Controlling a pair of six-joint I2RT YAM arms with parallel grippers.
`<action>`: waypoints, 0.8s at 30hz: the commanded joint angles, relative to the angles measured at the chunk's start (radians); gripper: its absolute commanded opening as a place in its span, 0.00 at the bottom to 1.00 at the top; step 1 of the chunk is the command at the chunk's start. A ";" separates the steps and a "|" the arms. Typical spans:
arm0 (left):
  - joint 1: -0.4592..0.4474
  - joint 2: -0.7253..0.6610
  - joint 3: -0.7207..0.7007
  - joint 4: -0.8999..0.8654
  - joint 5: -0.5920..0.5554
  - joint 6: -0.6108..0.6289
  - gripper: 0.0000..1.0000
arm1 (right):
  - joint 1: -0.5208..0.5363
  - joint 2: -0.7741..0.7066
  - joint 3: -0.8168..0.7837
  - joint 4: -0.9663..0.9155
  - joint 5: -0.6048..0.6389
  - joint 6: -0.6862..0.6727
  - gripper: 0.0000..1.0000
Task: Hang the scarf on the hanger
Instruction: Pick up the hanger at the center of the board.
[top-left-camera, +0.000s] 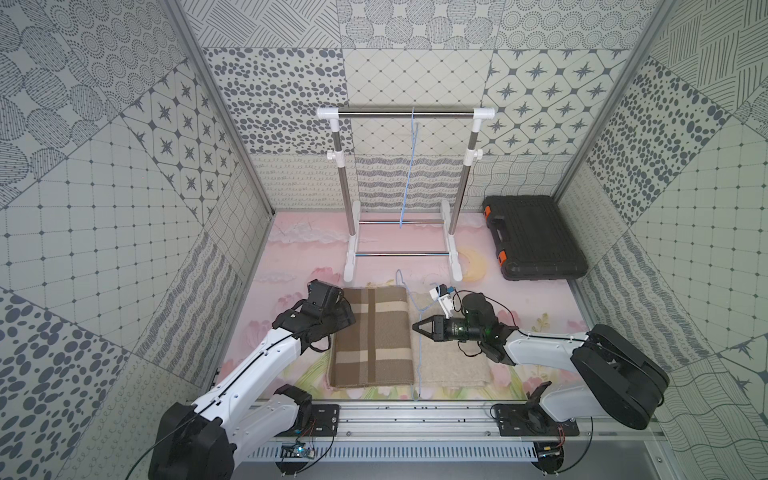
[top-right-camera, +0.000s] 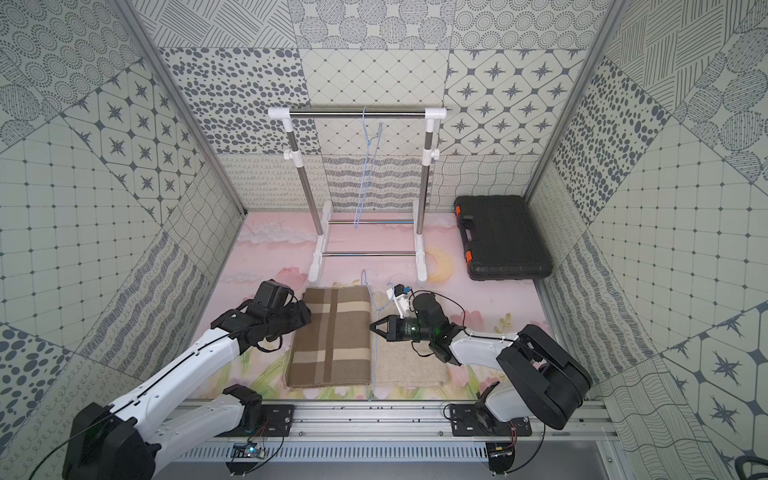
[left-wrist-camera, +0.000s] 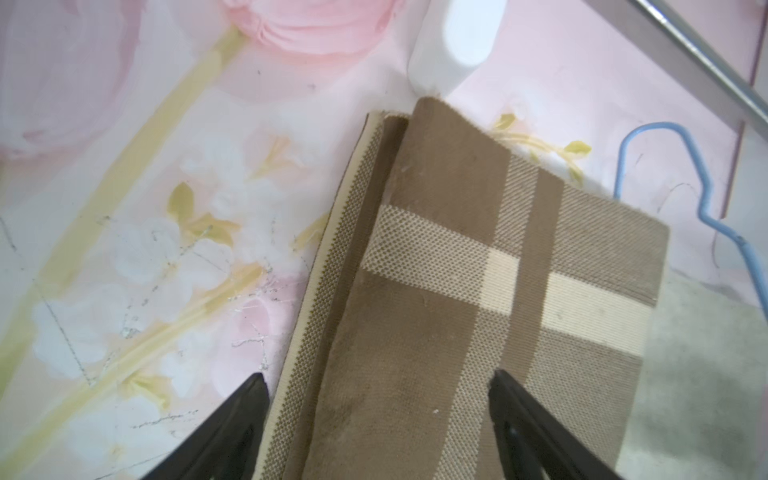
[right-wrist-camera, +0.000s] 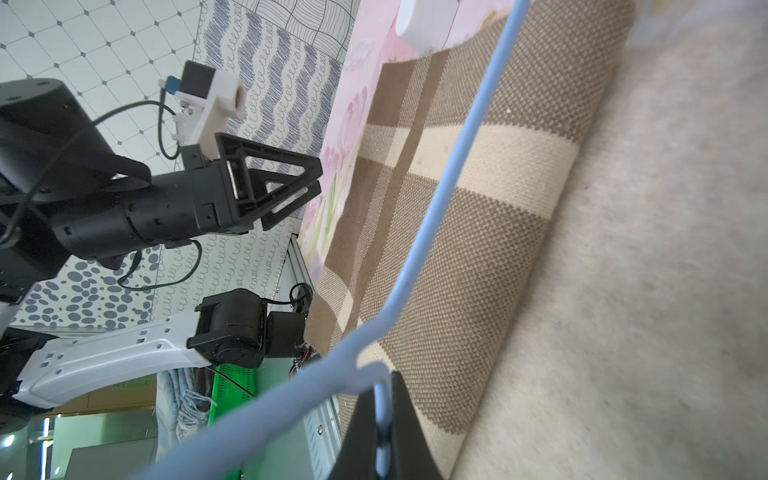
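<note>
A tabletop (top-left-camera: 299, 249) printed with pink blossoms and pale clouds sits inside a booth of grey-on-cream patterned walls (top-left-camera: 124, 208), with an aluminium rail (top-left-camera: 415, 419) running along its near edge. At the back stands a steel and white clothes rack (top-left-camera: 405, 113), and a spare blue hanger (top-left-camera: 409, 174) dangles from its top bar. To the right of the rack, a closed black tool case (top-left-camera: 534, 237) with orange latches lies flat.

In the middle of the table, in front of the rack, lies the scarf (top-left-camera: 372, 336). It is a brown and cream plaid, folded into a thick rectangle with layered edges. A plain oatmeal-coloured stretch of cloth (top-left-camera: 453, 361) lies flat to the right of the plaid rectangle.

The blue wire hanger (top-left-camera: 419, 357) lies along the line where plaid meets plain. Its hook points toward the rack and its far end reaches the table's near edge.

The right gripper (top-left-camera: 415, 326) comes in from the right, its claw pinched tight on the hanger's wire. The wrist view shows the blue wire squeezed between the two black fingers.

The left gripper (left-wrist-camera: 378, 374) hovers at the plaid's left side. Its claw is spread wide and its fingertips (left-wrist-camera: 257, 384) straddle the folded edge without closing on it.
</note>
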 joint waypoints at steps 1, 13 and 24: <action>-0.070 -0.013 0.055 -0.060 0.044 -0.094 0.76 | 0.009 0.029 0.021 -0.069 -0.008 -0.030 0.00; -0.271 0.027 -0.207 0.125 0.205 -0.543 0.16 | 0.005 -0.004 0.110 -0.228 -0.005 -0.081 0.00; -0.210 0.046 -0.295 0.075 0.142 -0.575 0.24 | 0.012 -0.215 0.237 -0.512 0.036 -0.145 0.00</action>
